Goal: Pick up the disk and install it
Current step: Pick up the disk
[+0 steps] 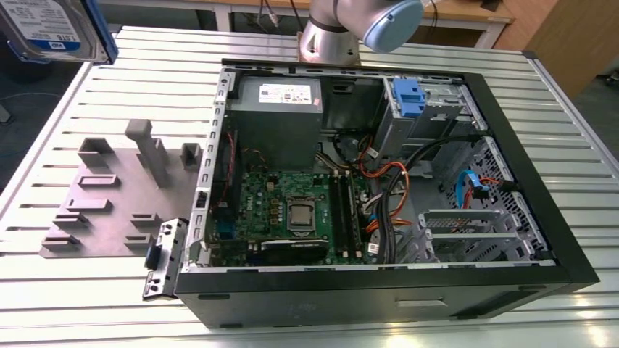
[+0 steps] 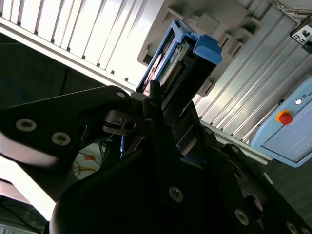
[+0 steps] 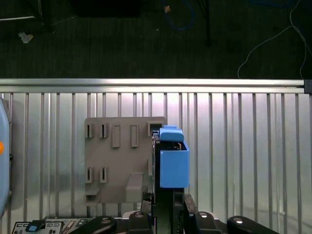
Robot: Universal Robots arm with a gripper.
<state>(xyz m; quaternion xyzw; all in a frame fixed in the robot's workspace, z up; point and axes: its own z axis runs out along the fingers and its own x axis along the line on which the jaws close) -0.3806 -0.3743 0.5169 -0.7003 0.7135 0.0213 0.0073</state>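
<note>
Disk: the disk (image 1: 51, 29), silver with blue rails, hangs in the air well off the exterior view's left of the open computer case (image 1: 387, 293), beyond its far corner and held clear of the slatted table (image 1: 97, 290)
Gripper: the gripper (image 2: 173, 90) has its dark fingers (image 2: 157, 114) clamped on the disk, seen edge-on in the second wrist view, with a blue rail jutting past them
Fixture: a grey fixture plate (image 1: 111, 203) lies on the table just beside the case, on the exterior view's left
Arm: the silver-and-blue arm (image 1: 338, 32) rises behind the case's far wall
Inside the case: a grey power-supply box (image 1: 275, 109) at the far left, a green motherboard (image 1: 290, 210) nearer the camera, and at the far right a blue-tabbed drive cage (image 1: 416, 109)
</note>
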